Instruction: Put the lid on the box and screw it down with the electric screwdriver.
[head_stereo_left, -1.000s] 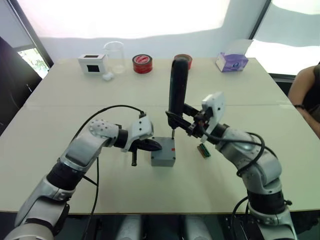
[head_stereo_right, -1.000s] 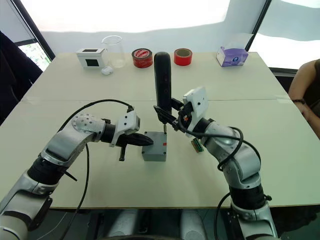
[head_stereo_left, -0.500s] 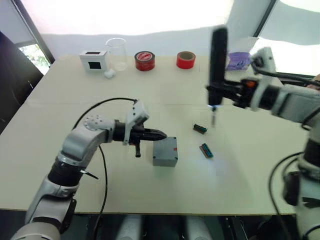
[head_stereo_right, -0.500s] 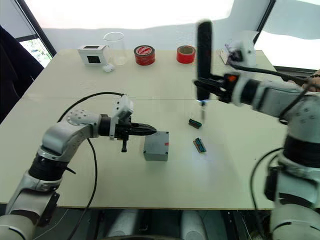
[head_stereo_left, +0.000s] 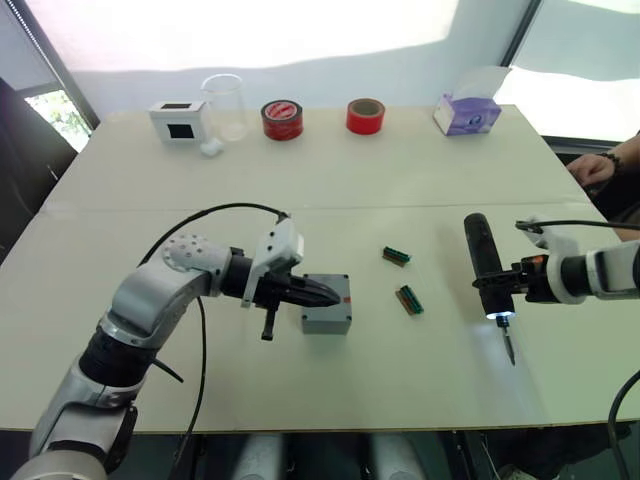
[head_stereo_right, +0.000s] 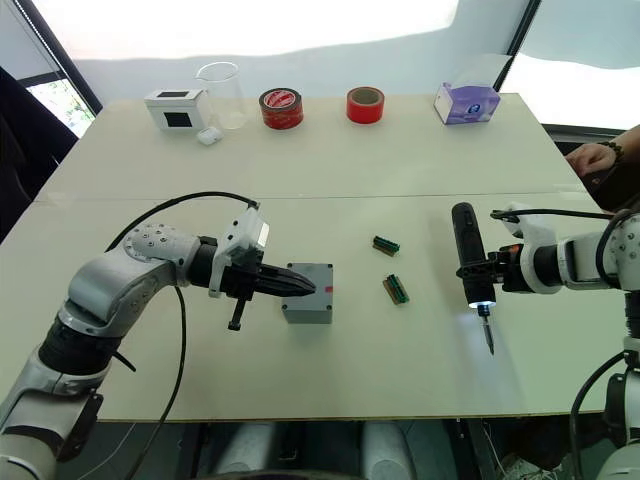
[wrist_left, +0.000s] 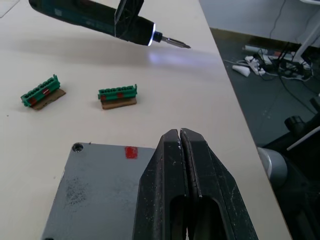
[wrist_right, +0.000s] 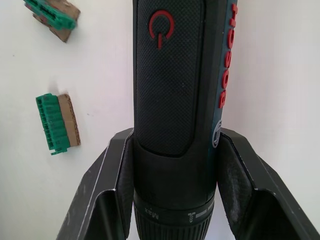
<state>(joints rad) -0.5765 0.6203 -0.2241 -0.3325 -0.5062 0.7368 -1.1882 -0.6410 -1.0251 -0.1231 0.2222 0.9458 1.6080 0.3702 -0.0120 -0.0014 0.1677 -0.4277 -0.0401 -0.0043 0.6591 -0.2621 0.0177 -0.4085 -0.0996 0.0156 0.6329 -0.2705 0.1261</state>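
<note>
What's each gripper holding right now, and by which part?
The right gripper clamps the electric screwdriver around its body near the bit end. The left gripper is shut over the lid, holding nothing.

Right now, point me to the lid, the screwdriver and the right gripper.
lid (wrist_left: 92, 192): left wrist view, bare grey top face.
screwdriver (head_stereo_right: 466, 252): right eye view, middle of black body.
right gripper (wrist_right: 172, 172): right wrist view, between the fingers clamping it.

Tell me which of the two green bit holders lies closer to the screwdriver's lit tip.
The nearer bit holder, on the box's side toward the electric screwdriver; the other bit holder sits farther back toward the tape rolls.
</note>
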